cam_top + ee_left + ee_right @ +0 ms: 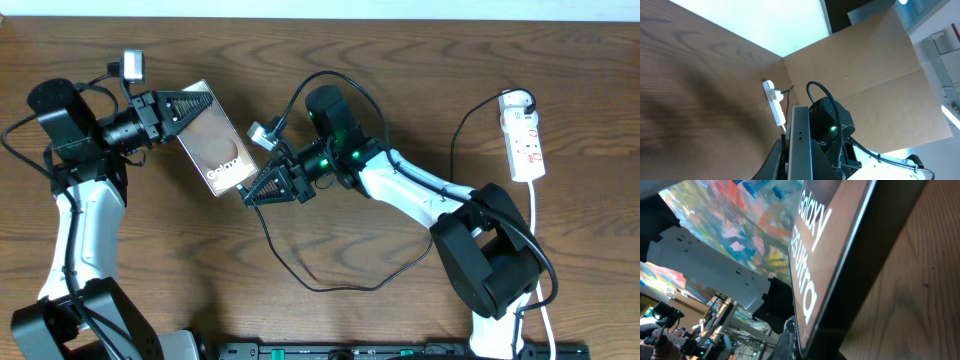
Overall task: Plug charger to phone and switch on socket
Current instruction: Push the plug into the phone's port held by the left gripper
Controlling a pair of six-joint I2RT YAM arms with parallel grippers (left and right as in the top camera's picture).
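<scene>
My left gripper (190,108) is shut on the upper end of the phone (215,145) and holds it tilted over the table. The left wrist view shows the phone's dark edge (800,145) between the fingers. My right gripper (250,193) is shut at the phone's lower, lettered end, and the black charger cable (330,287) trails from it in a loop. The plug tip is hidden. The right wrist view shows the phone's glossy face with its white lettering (812,255) right against a finger (790,337). The white socket (524,135) lies at the far right and also shows in the left wrist view (775,102).
The charger cable runs across the table to the socket's top end (505,100). The socket's white cord (540,260) runs down past the right arm's base (490,260). The right arm (832,122) fills the space ahead of the left wrist camera.
</scene>
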